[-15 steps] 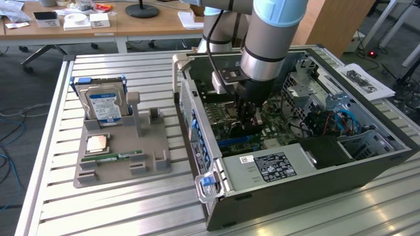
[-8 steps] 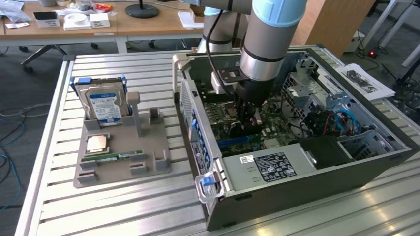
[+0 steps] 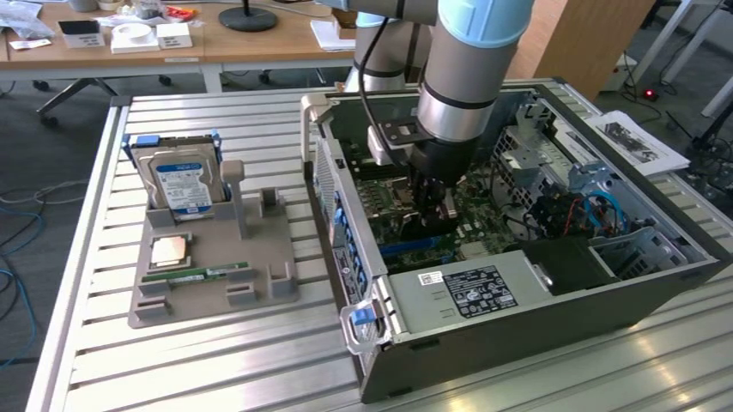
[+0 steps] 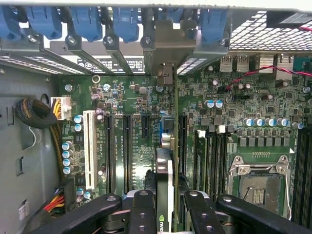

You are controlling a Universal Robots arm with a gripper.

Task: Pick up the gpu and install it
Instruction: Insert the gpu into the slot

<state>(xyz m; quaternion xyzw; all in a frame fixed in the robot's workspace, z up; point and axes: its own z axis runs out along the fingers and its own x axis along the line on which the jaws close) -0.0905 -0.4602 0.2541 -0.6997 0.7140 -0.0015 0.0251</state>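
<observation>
Inside the case (image 3: pixel 550 339), over the motherboard (image 4: pixel 131 97), the gpu (image 4: pixel 164 168) is gripped edge-on between the fingers (image 4: pixel 143 209) of the gripper (image 4: pixel 168 209), which is closed narrowly on it. Its bracket (image 4: pixel 162 51) is seen beside the blue latches (image 4: pixel 87 22).

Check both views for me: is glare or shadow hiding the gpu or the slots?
Exterior view: glare whitens the table slats, and the arm shades the case interior, so the gripper reads dark. Wrist view: motherboard evenly lit, slots plain, gpu edge-on in the gripper; only the rear grille is washed bright.
</observation>
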